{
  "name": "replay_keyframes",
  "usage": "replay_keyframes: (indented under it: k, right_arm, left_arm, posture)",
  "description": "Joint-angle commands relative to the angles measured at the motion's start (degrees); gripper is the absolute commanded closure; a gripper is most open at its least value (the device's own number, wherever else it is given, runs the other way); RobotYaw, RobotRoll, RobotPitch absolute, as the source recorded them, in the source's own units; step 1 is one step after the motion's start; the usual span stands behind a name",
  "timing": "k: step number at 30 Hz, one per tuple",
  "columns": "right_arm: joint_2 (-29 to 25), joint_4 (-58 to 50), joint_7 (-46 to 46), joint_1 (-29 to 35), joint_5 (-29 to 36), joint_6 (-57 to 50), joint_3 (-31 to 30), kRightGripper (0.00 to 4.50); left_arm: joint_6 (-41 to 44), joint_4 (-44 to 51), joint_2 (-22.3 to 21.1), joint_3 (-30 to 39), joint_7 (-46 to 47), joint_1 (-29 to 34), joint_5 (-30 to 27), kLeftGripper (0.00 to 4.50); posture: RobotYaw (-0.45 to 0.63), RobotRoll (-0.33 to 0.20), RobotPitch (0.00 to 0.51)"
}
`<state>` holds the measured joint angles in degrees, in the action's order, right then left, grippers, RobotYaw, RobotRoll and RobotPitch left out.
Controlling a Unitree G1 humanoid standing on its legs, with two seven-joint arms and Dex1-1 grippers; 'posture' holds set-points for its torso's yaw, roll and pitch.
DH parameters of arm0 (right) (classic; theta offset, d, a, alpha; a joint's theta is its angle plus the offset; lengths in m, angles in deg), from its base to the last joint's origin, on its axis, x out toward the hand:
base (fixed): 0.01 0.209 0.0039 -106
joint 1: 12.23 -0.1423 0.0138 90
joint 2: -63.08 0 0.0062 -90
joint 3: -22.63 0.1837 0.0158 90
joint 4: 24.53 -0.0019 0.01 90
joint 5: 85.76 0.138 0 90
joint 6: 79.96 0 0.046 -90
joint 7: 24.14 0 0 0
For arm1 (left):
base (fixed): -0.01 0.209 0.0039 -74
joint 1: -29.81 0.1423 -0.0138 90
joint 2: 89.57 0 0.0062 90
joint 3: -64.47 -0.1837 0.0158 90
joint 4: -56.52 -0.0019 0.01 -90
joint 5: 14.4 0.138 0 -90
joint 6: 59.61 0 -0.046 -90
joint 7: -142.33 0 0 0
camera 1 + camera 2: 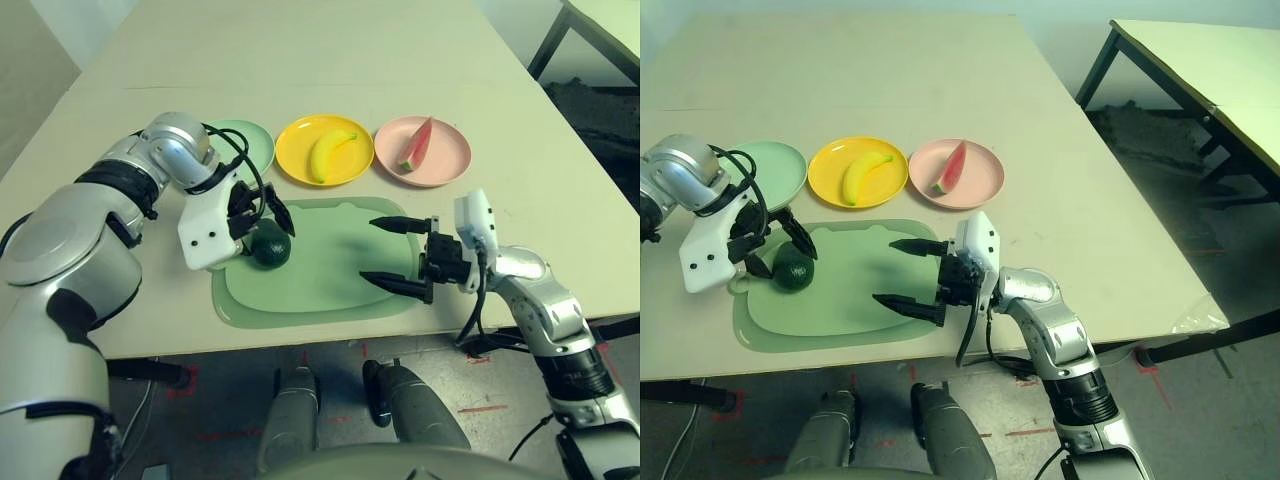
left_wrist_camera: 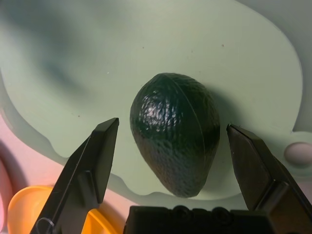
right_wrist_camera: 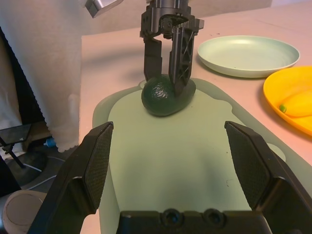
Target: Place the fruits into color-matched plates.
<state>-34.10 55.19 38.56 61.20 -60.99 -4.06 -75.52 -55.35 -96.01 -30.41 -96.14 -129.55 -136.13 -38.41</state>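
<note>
in the left eye view, the yellow banana [image 1: 331,154] already lies in the yellow plate [image 1: 291,158] and the red watermelon wedge [image 1: 416,146] in the pale pink plate [image 1: 448,160], so i judge only the avocado [image 1: 270,246] is left to sort. it lies on the green mat [image 1: 330,272] on the tabletop [image 1: 330,70], and the mint green plate [image 1: 255,140] behind it is free for it.

in the right eye view, the left gripper [image 1: 780,240] points steeply down over the avocado with its jaws spread, one on each side. the right gripper [image 1: 908,274] hangs level above the mat with jaws spread wide, apart from the fruit, probably to leave room.

in the left wrist view, the avocado sits between the two spread jaws; i cannot see contact, so it is not pinched yet.

in the right wrist view, the left gripper stands over the avocado, the mint green plate near behind it.
</note>
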Motion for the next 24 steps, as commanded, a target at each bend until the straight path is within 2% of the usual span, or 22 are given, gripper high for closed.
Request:
replay_keyframes:
  k: [1,7,24]
  right_arm:
    - [-0.7,-0.6,0.4,1.1,0.1,0.0,-1.1,0.02]
    - [-0.6,-0.5,0.2,1.1,0.4,-0.3,-1.2,0.02]
    - [-0.7,0.2,0.8,0.8,0.1,0.3,-1.6,0.02]
  left_arm:
    - [1.2,0.2,0.0,0.3,-0.6,0.7,0.6,0.0]
    - [5.3,0.5,-0.2,0.8,-0.6,1.2,0.6,0.0]
    - [21.0,7.8,-3.1,0.0,-0.6,2.6,-4.6,0.0]
  posture:
    - [-0.17,0.0,0.18]
    - [-0.17,0.0,0.181]
    - [-0.16,0.0,0.179]
